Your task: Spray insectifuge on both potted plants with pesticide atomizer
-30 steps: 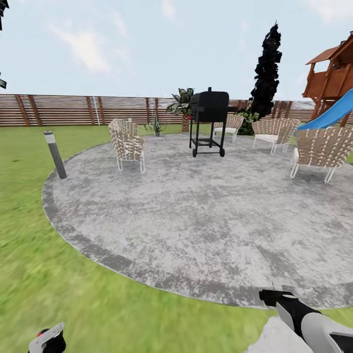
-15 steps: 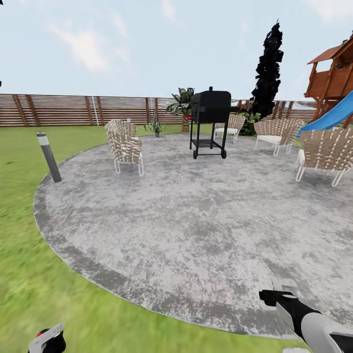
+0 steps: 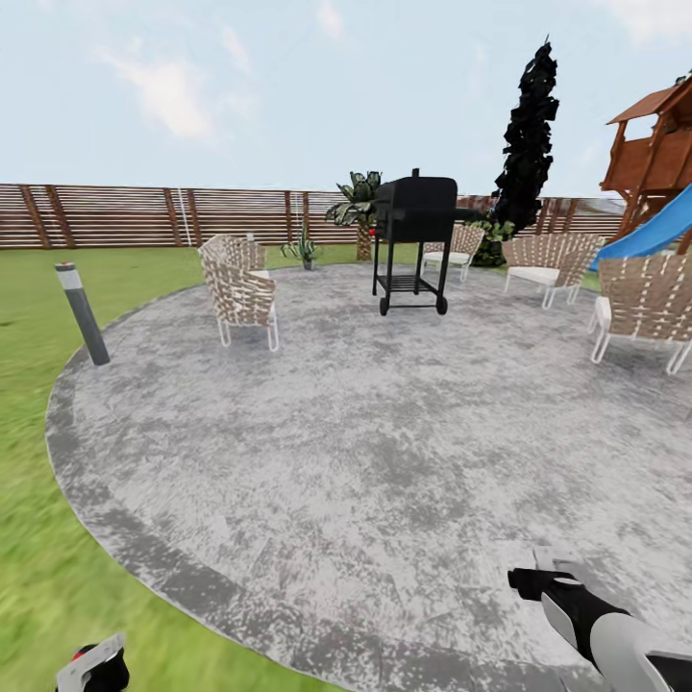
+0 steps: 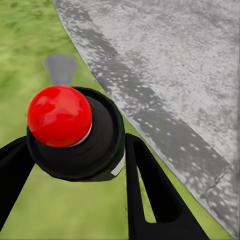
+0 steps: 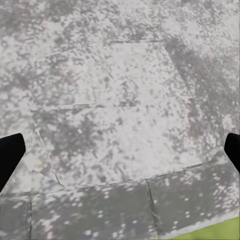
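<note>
The pesticide atomizer (image 4: 60,116), a black body with a glossy red round cap, sits between the two black fingers of my left gripper (image 4: 75,144), which is shut on it. In the head view the atomizer's red top (image 3: 85,655) and the left gripper (image 3: 94,669) peek in at the bottom left corner. My right gripper (image 3: 527,580) hangs low at the right, open and empty; its fingertips frame bare paving in the right wrist view (image 5: 120,152). The garden's lawn (image 3: 38,567) and slat fence (image 3: 144,216) surround me. The potted plants are in view near the fence.
A round grey stone patio (image 3: 384,432) lies ahead. On it stand a black grill cart (image 3: 413,240) and several woven chairs (image 3: 238,293). A bollard light (image 3: 82,312) marks the left rim. A palm (image 3: 358,207), a spiky plant (image 3: 306,250) and a playset slide (image 3: 663,221) are farther back.
The whole head view has shifted: the patio edge has slid down and left and the grill looks slightly nearer, so the camera moved. Both grippers keep their places and states.
</note>
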### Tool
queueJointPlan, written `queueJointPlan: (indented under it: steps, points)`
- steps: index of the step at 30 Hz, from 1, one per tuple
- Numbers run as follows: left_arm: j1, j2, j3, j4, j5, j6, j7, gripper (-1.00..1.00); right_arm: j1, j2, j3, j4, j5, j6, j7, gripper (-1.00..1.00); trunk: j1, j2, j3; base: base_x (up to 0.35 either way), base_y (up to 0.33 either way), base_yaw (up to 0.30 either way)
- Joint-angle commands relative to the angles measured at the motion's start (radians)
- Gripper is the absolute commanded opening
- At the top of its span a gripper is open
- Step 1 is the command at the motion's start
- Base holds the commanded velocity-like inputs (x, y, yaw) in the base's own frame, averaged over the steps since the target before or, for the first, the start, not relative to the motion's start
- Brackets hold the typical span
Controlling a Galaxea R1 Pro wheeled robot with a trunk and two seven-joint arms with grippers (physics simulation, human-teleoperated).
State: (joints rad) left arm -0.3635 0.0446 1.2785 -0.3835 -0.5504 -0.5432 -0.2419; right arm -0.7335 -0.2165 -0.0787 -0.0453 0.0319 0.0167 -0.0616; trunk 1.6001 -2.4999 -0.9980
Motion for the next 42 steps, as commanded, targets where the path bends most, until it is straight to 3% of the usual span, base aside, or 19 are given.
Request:
queueJointPlan:
  steps: [1,42]
  points:
    - [-0.001,0.0,0.008,0.0,-0.003,-0.003,-0.008,-1.0,0.0,0.0,-0.007,-0.001,0.003,0.002,-0.001,1.0,0.0,0.0,-0.001,0.338,0.0,0.0]
    - [0.0,0.0,0.008,0.0,-0.003,-0.003,-0.008,-1.0,0.0,0.0,-0.009,-0.001,0.003,0.002,-0.001,1.0,0.0,0.0,-0.001,0.338,0.0,0.0]
